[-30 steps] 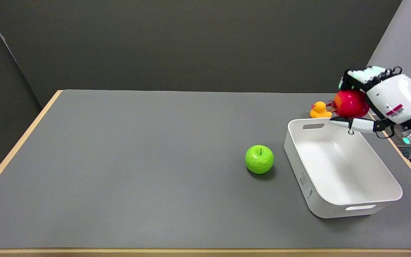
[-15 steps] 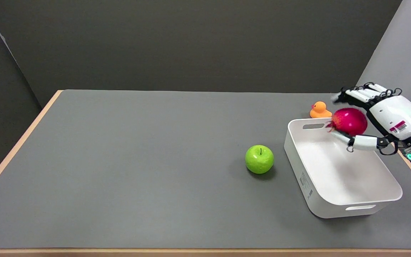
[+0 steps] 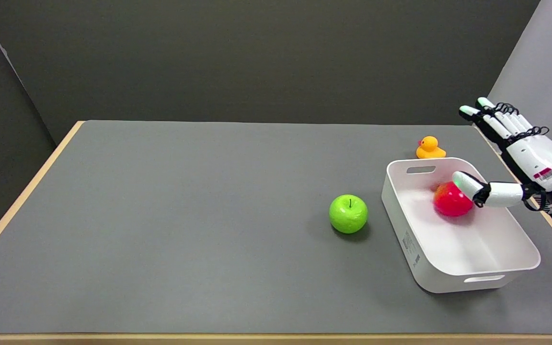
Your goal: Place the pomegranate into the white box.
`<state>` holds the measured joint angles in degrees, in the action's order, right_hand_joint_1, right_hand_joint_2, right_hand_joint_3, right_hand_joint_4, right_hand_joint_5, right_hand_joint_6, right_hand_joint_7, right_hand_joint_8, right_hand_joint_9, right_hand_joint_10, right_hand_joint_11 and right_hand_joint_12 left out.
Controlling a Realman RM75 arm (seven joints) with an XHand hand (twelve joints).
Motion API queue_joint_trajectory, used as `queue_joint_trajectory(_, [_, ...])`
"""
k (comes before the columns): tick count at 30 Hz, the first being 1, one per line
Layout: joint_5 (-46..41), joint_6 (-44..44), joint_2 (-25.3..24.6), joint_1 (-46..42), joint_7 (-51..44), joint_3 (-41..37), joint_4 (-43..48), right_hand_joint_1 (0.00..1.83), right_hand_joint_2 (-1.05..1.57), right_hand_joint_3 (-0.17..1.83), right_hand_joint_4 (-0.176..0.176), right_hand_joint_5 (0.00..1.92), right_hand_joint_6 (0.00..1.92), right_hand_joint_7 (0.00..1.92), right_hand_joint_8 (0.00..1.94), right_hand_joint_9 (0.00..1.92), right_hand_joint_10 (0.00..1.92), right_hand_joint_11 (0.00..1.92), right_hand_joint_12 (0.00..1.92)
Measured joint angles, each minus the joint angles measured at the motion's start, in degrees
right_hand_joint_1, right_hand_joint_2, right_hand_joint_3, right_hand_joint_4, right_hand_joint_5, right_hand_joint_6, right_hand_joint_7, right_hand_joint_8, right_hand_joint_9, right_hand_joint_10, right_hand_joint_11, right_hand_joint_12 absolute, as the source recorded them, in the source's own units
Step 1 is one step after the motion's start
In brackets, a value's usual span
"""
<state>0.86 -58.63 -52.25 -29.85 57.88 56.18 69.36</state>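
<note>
- The pomegranate (image 3: 450, 200) sits inside the white box (image 3: 453, 278), on its floor in the far half, a little below the far wall's handle slot.
- It looks slightly blurred, so I'd judge it may not be fully settled; whether it is rolling I cannot tell.
- The right hand (image 3: 520, 153) is spread wide above the box's right rim, fingers (image 3: 489, 120) fanned up and away, holding nothing.
- Its thumb (image 3: 484, 190) points into the box and overlaps the pomegranate's right side in this view; touching or just above it, I can't say.
- Progress: the main job looks done, the fruit is in the box and not in the hand's grasp.
- What's left, by my reckoning: lift the hand clear of the box without nudging the fruit, and see it come to rest inside.
- Risk seems small, the box walls are tall enough to keep a round fruit in.
- Elsewhere on the worktop (image 3: 185, 215): a green apple (image 3: 348, 213) just left of the box, and a yellow rubber duck (image 3: 430, 147) just beyond the box's far wall, both untouched.
</note>
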Motion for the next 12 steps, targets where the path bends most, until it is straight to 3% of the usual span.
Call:
queue_joint_trajectory(4, [-2.58,-0.93,0.15,0.32,0.69,0.95,0.0,0.28,0.59,0.98,0.084,0.04,0.28,0.0,0.08,0.0,0.24,0.0,0.88])
queue_joint_trajectory(12, [-10.03,-4.39,0.72,1.65,1.44,4.83,1.12,0.23,0.59,0.96,0.082,0.04,0.32,0.0,0.17,0.0,0.29,0.0,0.91])
